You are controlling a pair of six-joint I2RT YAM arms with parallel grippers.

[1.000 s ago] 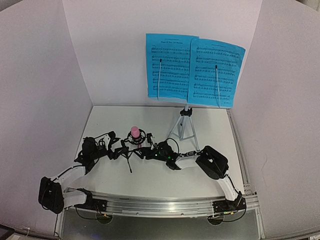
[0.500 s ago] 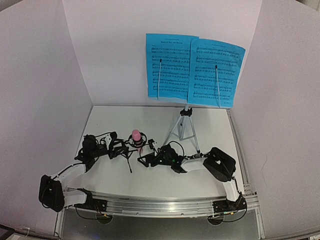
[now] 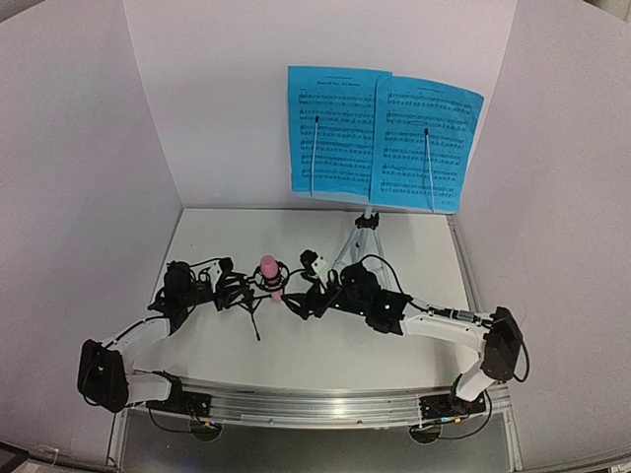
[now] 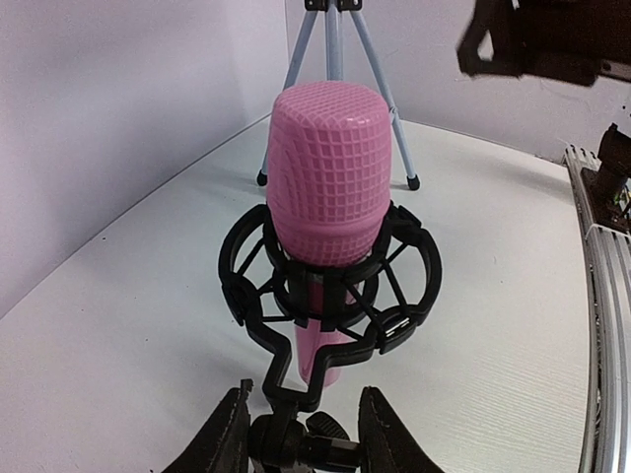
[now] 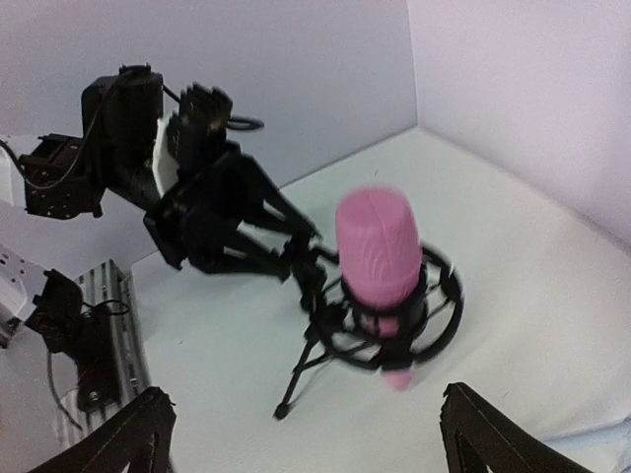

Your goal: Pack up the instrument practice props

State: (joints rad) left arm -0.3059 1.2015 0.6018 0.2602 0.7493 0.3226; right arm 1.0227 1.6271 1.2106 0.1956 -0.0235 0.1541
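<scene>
Left pincer (image 4: 304, 396) sits narrow around the stand (image 4: 242, 286) at its neck, grip uncertain, likely steadying it, while right pincer (image 5: 308, 402), spread wide, faces the mic (image 4: 330, 177) to lift it.

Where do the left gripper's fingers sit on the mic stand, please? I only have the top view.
Observer: In the left wrist view, the left gripper has a finger on either side of the mic stand's neck, just under the ring. I cannot tell whether they touch it.
Operator: Thank you. Is the mic seated in the ring?
Observer: Yes, the mic stands upright through it, with its lower end poking out below.
Operator: And the right gripper?
Observer: In the right wrist view, the right gripper is wide open. The mic is ahead of it, not between its fingers.
</scene>
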